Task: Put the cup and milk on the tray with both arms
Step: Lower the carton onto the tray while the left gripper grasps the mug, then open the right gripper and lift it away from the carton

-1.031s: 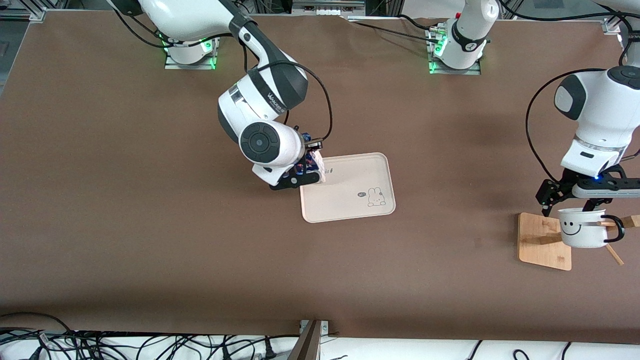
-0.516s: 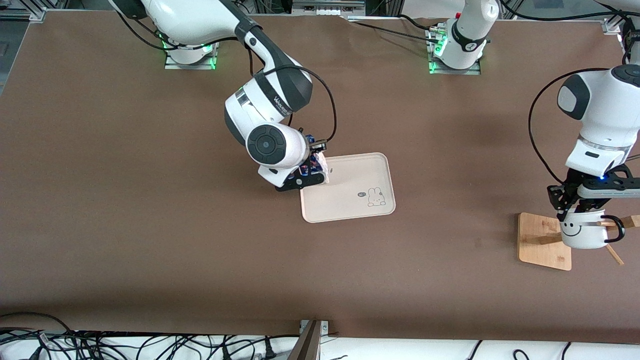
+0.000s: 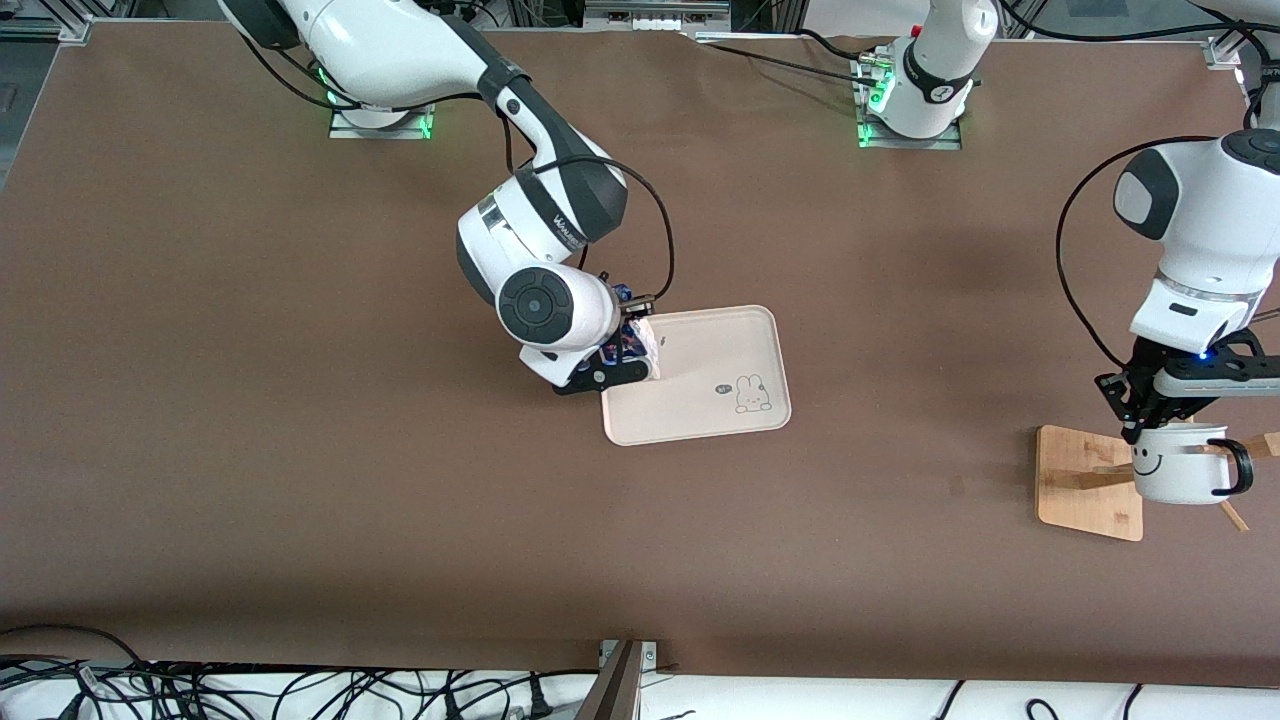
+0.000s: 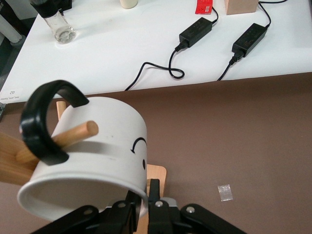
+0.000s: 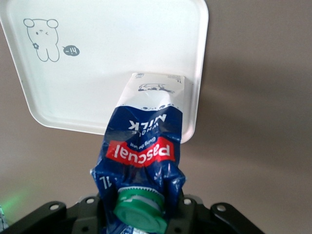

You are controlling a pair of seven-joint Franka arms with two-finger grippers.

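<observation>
My right gripper (image 3: 622,352) is shut on the milk (image 3: 640,338), a blue and white carton with a green cap. It holds the carton over the tray's (image 3: 705,385) edge toward the right arm's end. In the right wrist view the milk (image 5: 145,146) hangs from the gripper (image 5: 141,212) over the cream tray (image 5: 97,68) with its rabbit drawing. My left gripper (image 3: 1150,418) is shut on the rim of the white smiley cup (image 3: 1180,472). In the left wrist view the gripper (image 4: 147,202) pinches the cup's (image 4: 92,146) rim. The black handle (image 4: 41,122) is still round a wooden peg (image 4: 75,135).
The bamboo stand base (image 3: 1085,480) lies under the cup near the left arm's end of the brown table (image 3: 300,450). Its wooden pegs (image 3: 1262,441) stick out beside the cup. Cables and power bricks (image 4: 197,30) lie on a white surface off the table's edge.
The left gripper shut on the cup's rim, and the cup shifted slightly on its peg. The right gripper carried the milk a little farther over the tray.
</observation>
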